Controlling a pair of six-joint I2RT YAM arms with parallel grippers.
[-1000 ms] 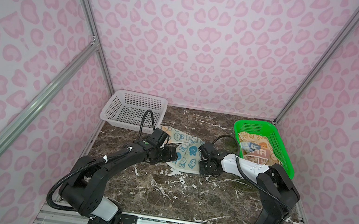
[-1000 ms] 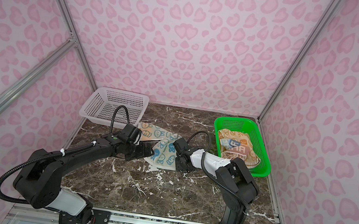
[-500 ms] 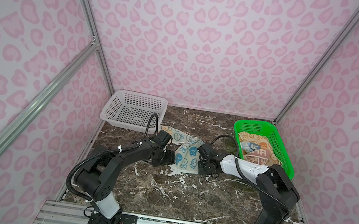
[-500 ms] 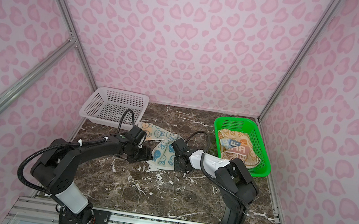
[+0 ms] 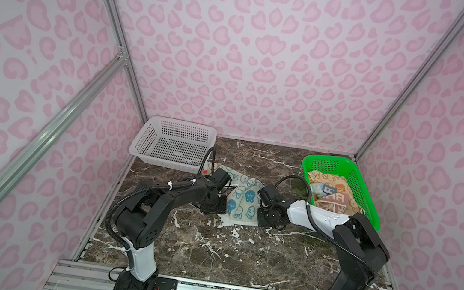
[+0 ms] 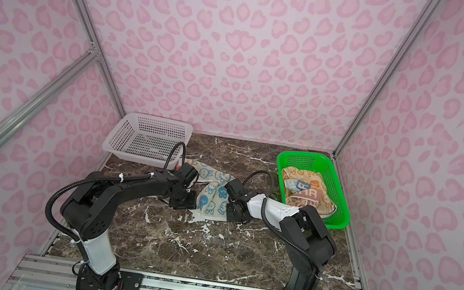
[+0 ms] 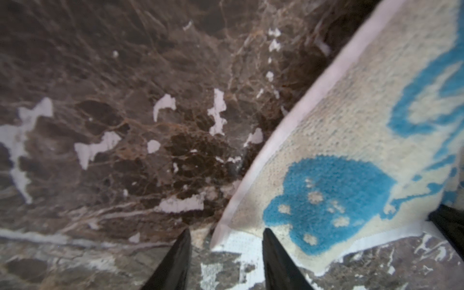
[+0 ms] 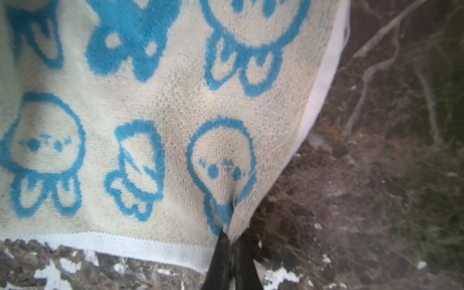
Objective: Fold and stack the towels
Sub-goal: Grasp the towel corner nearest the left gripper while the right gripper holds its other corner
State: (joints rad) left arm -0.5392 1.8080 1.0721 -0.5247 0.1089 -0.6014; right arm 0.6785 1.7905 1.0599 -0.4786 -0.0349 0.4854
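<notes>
The blue towel [image 7: 351, 163] runs off the frame in the left wrist view, all blur. In both top views the left arm [image 5: 185, 192] covers part of it. The right pincer [image 8: 231, 241]: only its tips show. The basket towels [image 5: 331, 197]: lettering too small to read fully.

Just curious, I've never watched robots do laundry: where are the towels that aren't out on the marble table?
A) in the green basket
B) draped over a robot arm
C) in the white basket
A: the two crumpled towels lie in the green basket; only the blue rabbit towel is out on the marble table.
</notes>
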